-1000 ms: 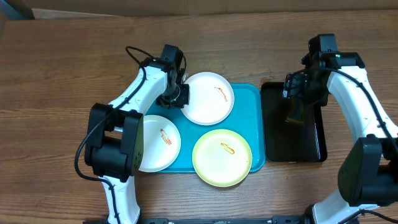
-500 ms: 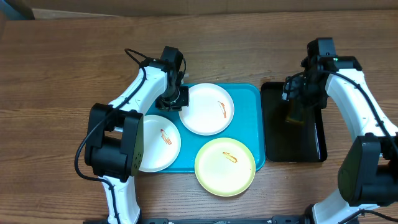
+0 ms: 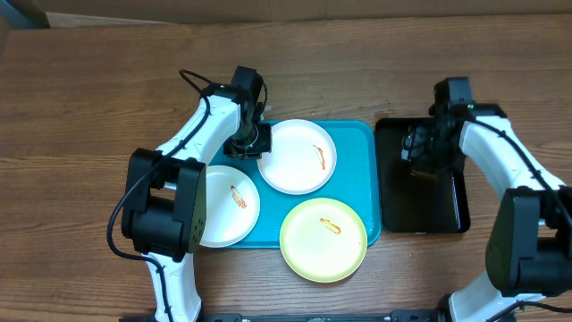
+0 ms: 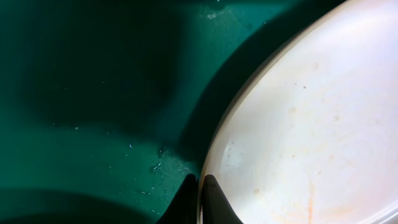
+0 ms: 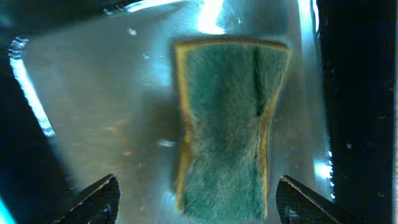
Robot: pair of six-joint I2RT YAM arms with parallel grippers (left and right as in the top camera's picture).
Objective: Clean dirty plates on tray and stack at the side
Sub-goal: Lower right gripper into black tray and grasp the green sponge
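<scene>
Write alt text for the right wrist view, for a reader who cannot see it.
A green-topped sponge with yellow edges lies on a glossy black tray. The right end effector is open, straddling it without touching.

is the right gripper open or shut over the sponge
The right gripper is open: its fingertips stand wide apart, with the sponge lying flat in the black tray beneath.
</scene>
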